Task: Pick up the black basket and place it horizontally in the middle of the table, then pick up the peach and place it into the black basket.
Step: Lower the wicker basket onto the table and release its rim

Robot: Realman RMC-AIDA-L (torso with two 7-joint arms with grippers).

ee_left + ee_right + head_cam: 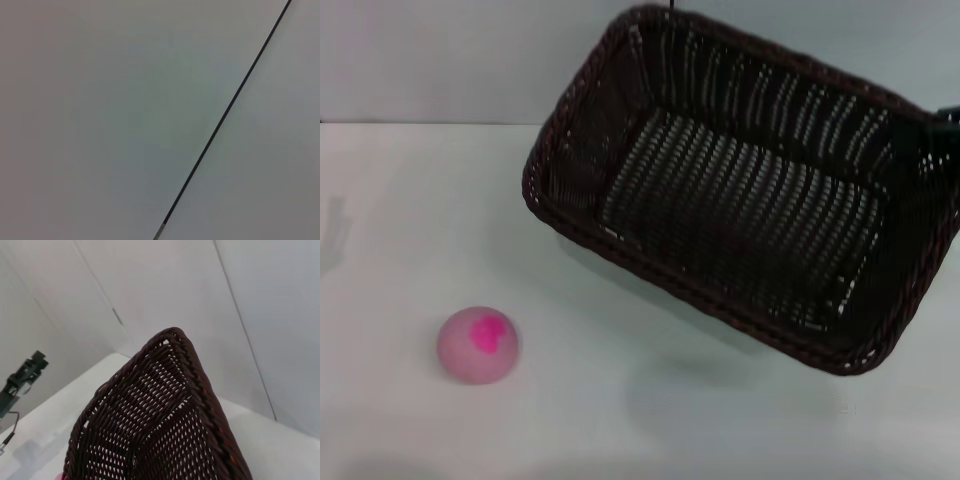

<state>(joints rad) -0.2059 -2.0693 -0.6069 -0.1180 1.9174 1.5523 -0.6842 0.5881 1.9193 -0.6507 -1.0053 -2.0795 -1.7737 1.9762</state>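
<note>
Right gripper [948, 118] is showing only as a dark sliver at the black basket's [740, 190] right rim; its grip cannot be made out. Well to its left, the peach [478, 345] is sitting on the table [620, 410], while the basket is hanging tilted above it.

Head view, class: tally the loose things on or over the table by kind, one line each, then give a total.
Basket: 1
Peach: 1
Total: 2
</note>
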